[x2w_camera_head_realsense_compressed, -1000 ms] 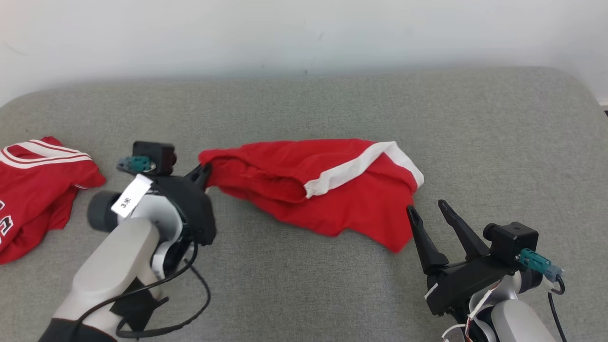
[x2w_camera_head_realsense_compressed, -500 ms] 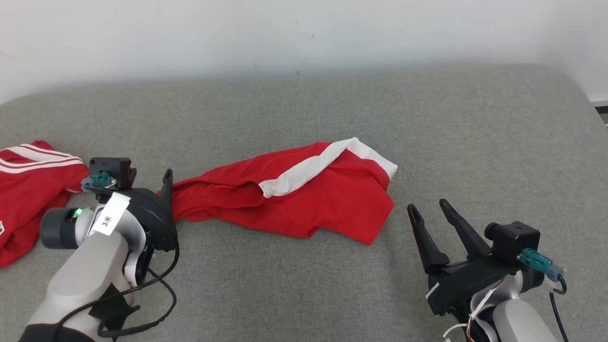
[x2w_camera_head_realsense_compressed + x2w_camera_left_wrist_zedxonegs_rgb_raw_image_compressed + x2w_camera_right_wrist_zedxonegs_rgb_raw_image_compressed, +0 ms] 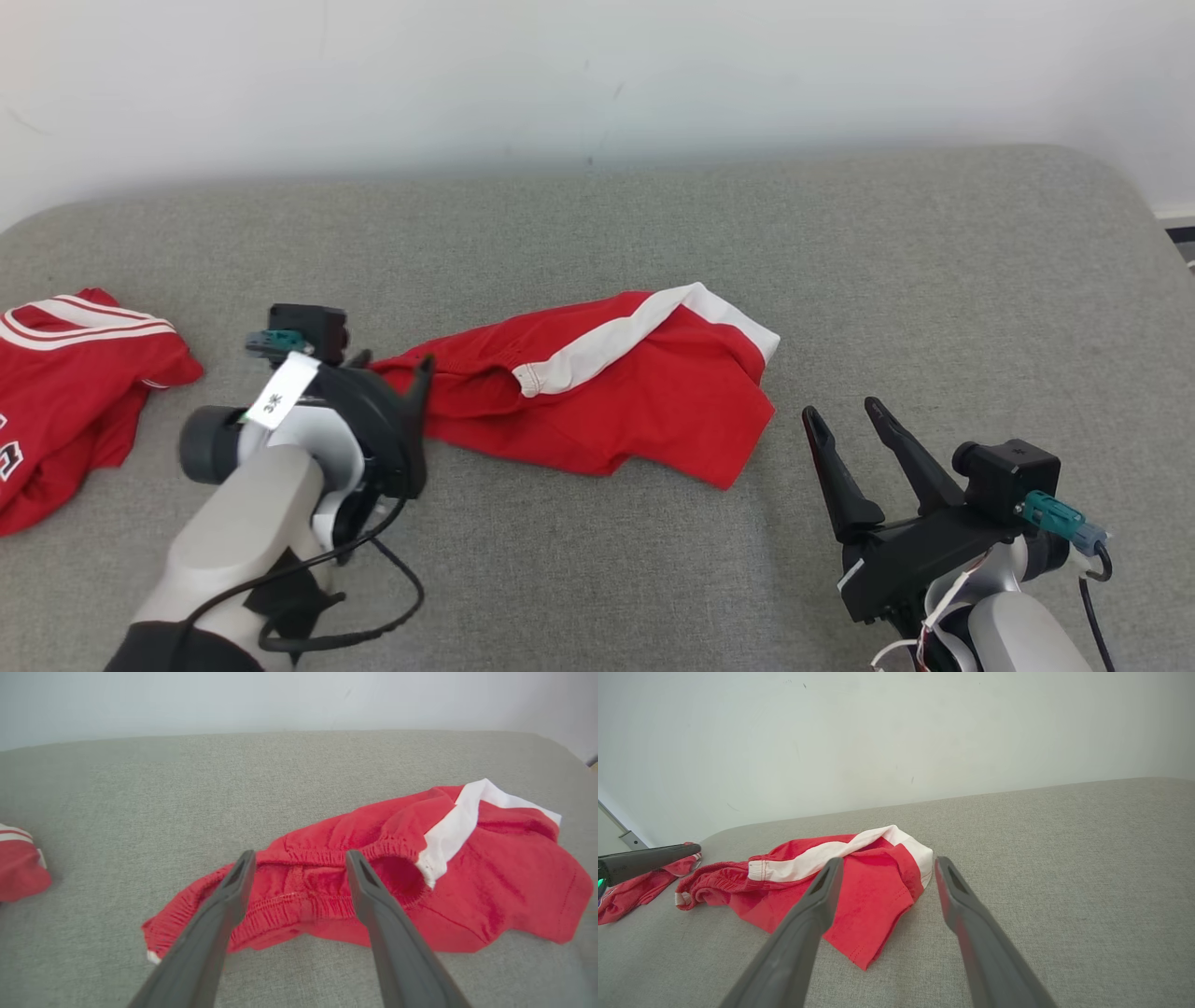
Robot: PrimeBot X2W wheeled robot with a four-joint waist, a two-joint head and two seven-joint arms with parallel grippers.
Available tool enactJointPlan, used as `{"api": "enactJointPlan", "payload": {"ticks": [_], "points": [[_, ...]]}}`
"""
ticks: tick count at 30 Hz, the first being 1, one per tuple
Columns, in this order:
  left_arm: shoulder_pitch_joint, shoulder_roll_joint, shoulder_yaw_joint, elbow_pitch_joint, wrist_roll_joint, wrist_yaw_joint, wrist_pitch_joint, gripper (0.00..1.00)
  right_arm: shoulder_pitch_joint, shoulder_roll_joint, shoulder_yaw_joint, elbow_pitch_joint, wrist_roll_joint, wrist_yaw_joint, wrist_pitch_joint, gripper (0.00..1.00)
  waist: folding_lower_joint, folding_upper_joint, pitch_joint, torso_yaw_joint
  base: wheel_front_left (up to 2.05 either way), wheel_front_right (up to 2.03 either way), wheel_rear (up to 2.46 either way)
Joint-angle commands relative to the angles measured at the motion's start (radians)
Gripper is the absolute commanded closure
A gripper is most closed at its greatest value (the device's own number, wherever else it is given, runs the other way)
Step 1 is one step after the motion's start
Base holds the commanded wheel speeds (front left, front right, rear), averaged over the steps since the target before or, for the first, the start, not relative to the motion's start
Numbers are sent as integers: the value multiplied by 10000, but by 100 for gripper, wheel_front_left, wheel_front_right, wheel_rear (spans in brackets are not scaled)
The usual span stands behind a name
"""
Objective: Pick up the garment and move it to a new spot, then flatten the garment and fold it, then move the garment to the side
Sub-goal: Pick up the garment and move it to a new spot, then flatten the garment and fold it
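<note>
Nearest the robot, toward the near right corner of the grey cushion (image 3: 579,579), the right gripper (image 3: 840,411) hovers with its two dark fingers spread apart and nothing between them; its tips point toward the far edge and stop just to the right of the garment's near right corner, not touching it. Toward the near left, the left gripper (image 3: 392,362) reaches in from its pale forearm, fingers likewise apart and clamped on nothing. In the left wrist view the two fingertips stand either side of a stretch of the gathered elastic waistband (image 3: 299,900); whether they touch the cloth I cannot tell. The garment is a pair of red shorts (image 3: 653,401), lying crumpled on the middle of the cushion, well clear of its near and far edges. Its long axis runs left to right across the cushion, tilted a little so that the right end sits slightly farther away. The waistband end points to the left, at the left gripper, with the waist opening gaping toward that gripper; the leg end points right. A white side stripe (image 3: 607,341) runs from the waistband up along the top fold to the far right corner of the shorts. Well apart, at the left edge of the cushion, lies a rumpled red jersey (image 3: 75,392) with thin white stripes. Beyond the far edge rises a plain white wall (image 3: 597,75).
</note>
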Motion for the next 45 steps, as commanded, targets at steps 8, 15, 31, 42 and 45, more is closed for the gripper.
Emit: {"api": "enactJointPlan", "payload": {"ticks": [8,15,31,42,45], "points": [[19,-622,-118,-159,-548,-324,963,0,86,-49,0,82,136,0,-93,0,0,-1,-106,-264,0,0,0],[4,-803,-271,-131,-661,-153,1405,0,-10,-49,73,116,238,0,-141,0,0,-1,17,-557,0,0,0],[28,-999,-296,-44,-1038,-309,1139,29,-322,-49,177,279,353,0,-327,0,0,-1,434,-1030,0,0,0],[-128,-1043,191,-341,-1576,-509,-31,100,-249,-48,68,386,277,0,-403,0,0,-1,351,-738,0,0,0],[-55,-1035,423,-707,-1873,-608,-316,100,-185,-49,71,392,207,0,-368,0,0,-1,212,-587,0,0,0]]}}
